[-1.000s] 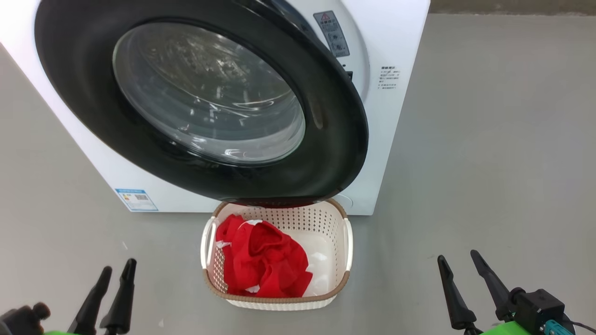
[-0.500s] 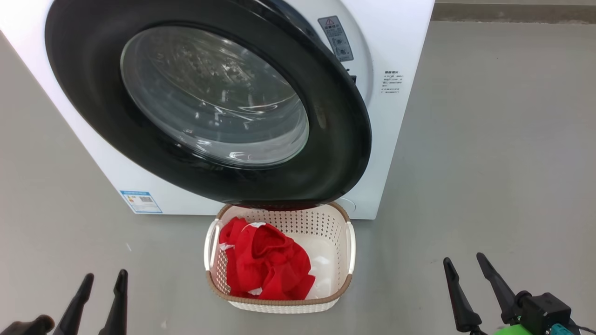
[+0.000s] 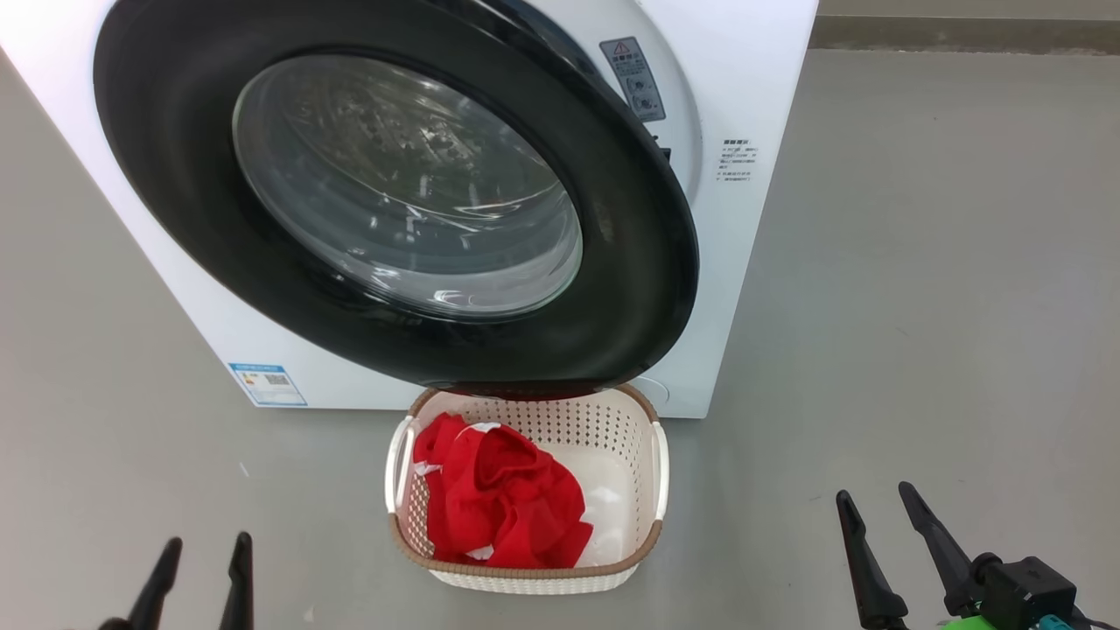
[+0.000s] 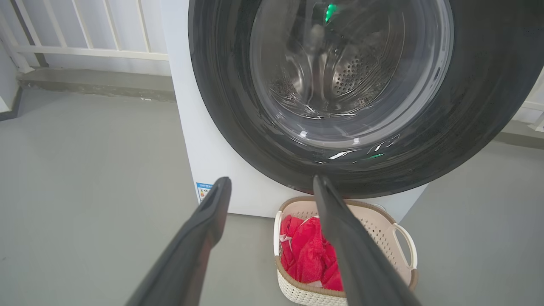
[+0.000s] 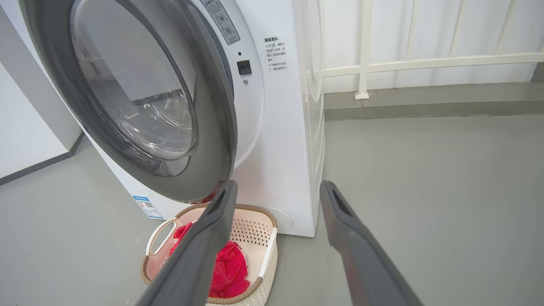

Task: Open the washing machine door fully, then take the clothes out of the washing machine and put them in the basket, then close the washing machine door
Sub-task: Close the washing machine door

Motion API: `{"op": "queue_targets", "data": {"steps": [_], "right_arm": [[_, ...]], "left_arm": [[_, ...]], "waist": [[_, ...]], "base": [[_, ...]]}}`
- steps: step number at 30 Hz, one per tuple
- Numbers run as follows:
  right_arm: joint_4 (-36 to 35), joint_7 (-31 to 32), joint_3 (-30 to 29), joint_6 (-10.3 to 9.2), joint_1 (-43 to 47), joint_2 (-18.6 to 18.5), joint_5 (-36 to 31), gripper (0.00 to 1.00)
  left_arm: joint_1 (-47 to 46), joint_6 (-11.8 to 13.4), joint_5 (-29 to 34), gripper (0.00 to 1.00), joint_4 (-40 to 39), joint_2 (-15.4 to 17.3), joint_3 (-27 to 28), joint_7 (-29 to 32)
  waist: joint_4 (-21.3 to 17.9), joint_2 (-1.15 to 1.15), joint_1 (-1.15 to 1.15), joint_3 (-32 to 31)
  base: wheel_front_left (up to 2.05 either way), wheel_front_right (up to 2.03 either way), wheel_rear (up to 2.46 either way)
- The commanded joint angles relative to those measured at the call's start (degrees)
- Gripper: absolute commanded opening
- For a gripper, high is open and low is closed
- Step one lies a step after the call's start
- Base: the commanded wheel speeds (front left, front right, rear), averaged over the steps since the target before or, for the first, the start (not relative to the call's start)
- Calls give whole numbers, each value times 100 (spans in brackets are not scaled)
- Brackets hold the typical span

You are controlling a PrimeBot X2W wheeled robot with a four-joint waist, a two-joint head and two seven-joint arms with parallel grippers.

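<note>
Now, clothes (image 3: 499, 503): heaped inside basket (image 3: 525, 570)
washing machine door (image 3: 630, 262): ajar over basket's far rim
left gripper (image 3: 208, 540), right gripper (image 3: 873, 490): spread, empty, flanking basket

Place: a laundry spot, most like a balcony or utility terrace of a home.
Appliance: a big white front-loading washing machine (image 3: 761, 79) stands straight on the ground, a small blue label (image 3: 268, 385) low on its front.
Floor (image 3: 945, 306): smooth, bare and grey, spreading to the left and right of the machine.
Far edge: a white railing (image 5: 425, 63) of upright bars runs behind the machine on a low grey kerb (image 5: 425, 104).
Laundry: a cream perforated basket (image 3: 525, 582) with red clothes (image 3: 503, 503) in it sits on the ground just in front of the machine.
</note>
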Motion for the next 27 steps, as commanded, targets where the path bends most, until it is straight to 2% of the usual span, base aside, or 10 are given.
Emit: {"op": "queue_targets", "data": {"steps": [1,20,21,23,24,27], "right_arm": [[-134,-38,105,28,-20,-63,-52,100],[-170,-38,157,28,-84,-63,-5,100],[-179,-38,188,28,-117,-63,12,67],[-190,-38,259,28,-209,-63,53,8],[-187,-38,299,28,-271,-63,69,0],[-140,-38,513,28,-628,-63,66,0]], "left_arm": [[-37,-31,106,100,-151,56,252,-69],[-16,-31,426,100,-316,-118,352,-69],[-19,-31,432,100,-327,-132,347,-69],[-31,-31,452,100,-344,-161,330,-69],[-40,-31,461,100,-352,-183,327,-69],[-75,-31,496,100,-384,-284,341,-69]], "waist": [[-5,0,0,-4],[16,0,0,11],[23,0,0,15],[43,0,0,27],[54,0,0,37],[107,0,0,77]], "base": [[0,0,0],[0,0,0],[0,0,0],[0,0,0],[0,0,0],[0,0,0]]}}
